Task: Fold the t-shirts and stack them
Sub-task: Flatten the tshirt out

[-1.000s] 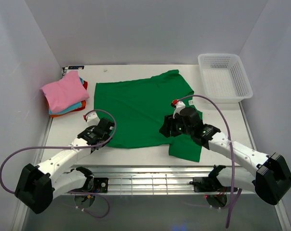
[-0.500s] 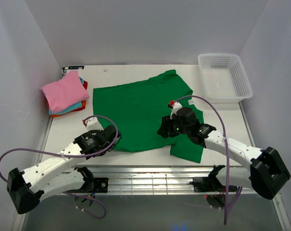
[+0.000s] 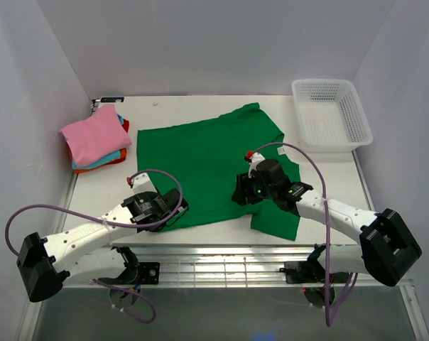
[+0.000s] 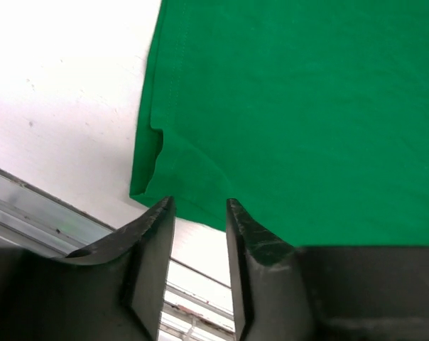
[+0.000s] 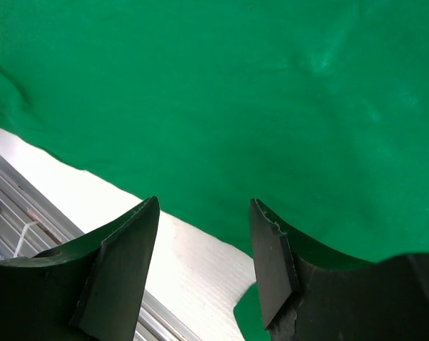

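- While the bright green t-shirt (image 3: pixel 207 163) lies spread open across the middle of the white worktop (image 3: pixel 193 106), both arms reach in over its near edge.
- At the shirt's near left corner the left fingers (image 4: pixel 147 256) stand parted with nothing between them, their tips right at the hem, where a small fold creases the cloth.
- Over the near right part of the shirt the right fingers (image 5: pixel 122 256) hover, spread apart and empty, with bare worktop showing in the gap.
- At the far left sits a stack of folded shirts: pink shirt (image 3: pixel 94 135) on top, teal-blue shirt (image 3: pixel 106 157) beneath, orange-red shirt (image 3: pixel 101 168) lowest.
- A white mesh basket (image 3: pixel 332 110) stands at the far right, apart from the green shirt.
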Controlling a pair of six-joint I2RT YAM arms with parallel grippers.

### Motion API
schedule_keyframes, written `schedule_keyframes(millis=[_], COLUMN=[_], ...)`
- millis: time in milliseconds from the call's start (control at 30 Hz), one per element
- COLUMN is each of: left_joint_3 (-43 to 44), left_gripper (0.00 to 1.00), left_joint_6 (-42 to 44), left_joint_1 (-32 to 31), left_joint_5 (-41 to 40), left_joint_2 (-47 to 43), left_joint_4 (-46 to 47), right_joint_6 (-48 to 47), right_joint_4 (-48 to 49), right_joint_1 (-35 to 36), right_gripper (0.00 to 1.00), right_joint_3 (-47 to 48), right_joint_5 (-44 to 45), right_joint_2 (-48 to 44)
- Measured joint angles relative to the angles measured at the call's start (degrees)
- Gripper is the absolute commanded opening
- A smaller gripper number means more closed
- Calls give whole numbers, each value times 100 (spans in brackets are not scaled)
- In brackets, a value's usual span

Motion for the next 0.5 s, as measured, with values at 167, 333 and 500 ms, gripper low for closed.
schedule_keyframes(millis=[167, 333, 500], left_joint_3=[168, 151, -52], left_gripper=[37, 35, 34], left_joint_6=[-118, -284, -455], left_joint_1=[-2, -39, -68], left_joint_5=[-271, -319, -310], left_joint_2=[629, 1314, 1486], left_joint_4=[-4, 31, 26], right_joint_6=[0, 2, 2], right_joint_4=[7, 7, 7], right_joint_1=[0, 2, 2], right_gripper=[59, 59, 59], right_joint_3=[2, 2, 2], right_joint_5=[-22, -52, -61], right_joint_2=[61, 66, 66])
